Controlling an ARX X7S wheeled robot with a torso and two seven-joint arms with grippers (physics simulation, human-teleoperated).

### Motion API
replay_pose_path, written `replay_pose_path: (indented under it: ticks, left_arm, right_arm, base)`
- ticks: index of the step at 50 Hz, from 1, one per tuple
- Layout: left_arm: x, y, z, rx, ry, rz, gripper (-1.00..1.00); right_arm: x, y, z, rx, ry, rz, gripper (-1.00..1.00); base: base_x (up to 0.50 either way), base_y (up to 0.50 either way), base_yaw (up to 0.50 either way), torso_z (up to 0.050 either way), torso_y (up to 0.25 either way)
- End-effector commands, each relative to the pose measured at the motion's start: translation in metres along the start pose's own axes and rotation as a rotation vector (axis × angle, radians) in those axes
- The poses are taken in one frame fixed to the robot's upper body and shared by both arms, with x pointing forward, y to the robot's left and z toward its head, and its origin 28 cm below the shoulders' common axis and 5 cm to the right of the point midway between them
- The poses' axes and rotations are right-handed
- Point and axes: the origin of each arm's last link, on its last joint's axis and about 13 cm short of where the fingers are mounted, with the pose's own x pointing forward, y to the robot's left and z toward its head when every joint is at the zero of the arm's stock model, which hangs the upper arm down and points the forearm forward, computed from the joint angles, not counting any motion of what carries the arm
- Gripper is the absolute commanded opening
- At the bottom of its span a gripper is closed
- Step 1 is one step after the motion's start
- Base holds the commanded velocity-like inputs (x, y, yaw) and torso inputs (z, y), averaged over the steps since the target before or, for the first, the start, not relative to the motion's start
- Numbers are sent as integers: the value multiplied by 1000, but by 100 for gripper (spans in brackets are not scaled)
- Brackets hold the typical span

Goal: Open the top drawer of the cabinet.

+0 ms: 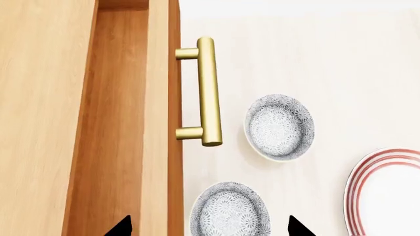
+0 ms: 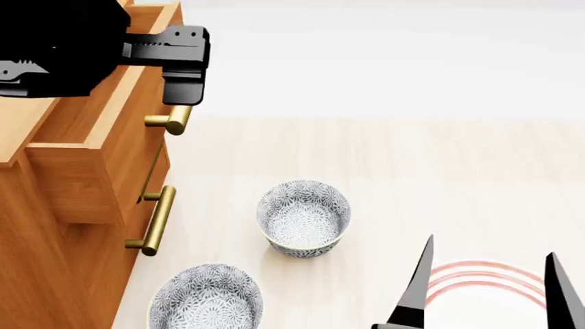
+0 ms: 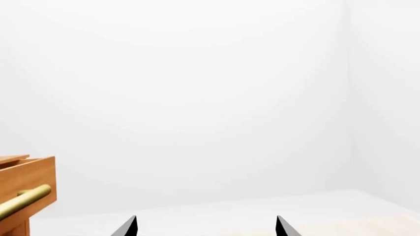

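Note:
The orange-brown cabinet (image 2: 46, 274) stands at the left. Its top drawer (image 2: 78, 181) is pulled out, and its bare wooden inside (image 1: 111, 128) shows in the left wrist view. The drawer's brass bar handle (image 2: 174, 122) sticks out from its front (image 1: 208, 91). My left gripper (image 2: 183, 82) hangs just above that handle, open (image 1: 210, 228), with nothing between its fingertips. My right gripper (image 2: 489, 291) is open and empty at the lower right (image 3: 205, 228). The drawer's corner (image 3: 26, 179) also shows in the right wrist view.
The second drawer's handle (image 2: 153, 219) sits below. Two grey patterned bowls (image 2: 303, 218) (image 2: 205, 298) stand on the pale floor beside the cabinet. A red-striped white plate (image 2: 475, 288) lies under my right gripper.

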Motion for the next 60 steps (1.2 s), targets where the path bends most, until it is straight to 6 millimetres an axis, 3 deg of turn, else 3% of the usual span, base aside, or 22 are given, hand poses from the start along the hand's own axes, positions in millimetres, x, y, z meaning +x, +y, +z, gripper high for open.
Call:
replay_pose_path:
  ticks: [1, 60]
  left_arm:
    - [15, 4, -2, 5, 1, 11, 100]
    - [63, 10, -17, -30, 42, 33, 100]
  right_arm:
    - [0, 0, -2, -1, 6, 1, 100]
    - [1, 0, -6, -3, 15, -2, 100]
  base:
    - [0, 0, 0, 0, 0]
    - [0, 0, 0, 0, 0]
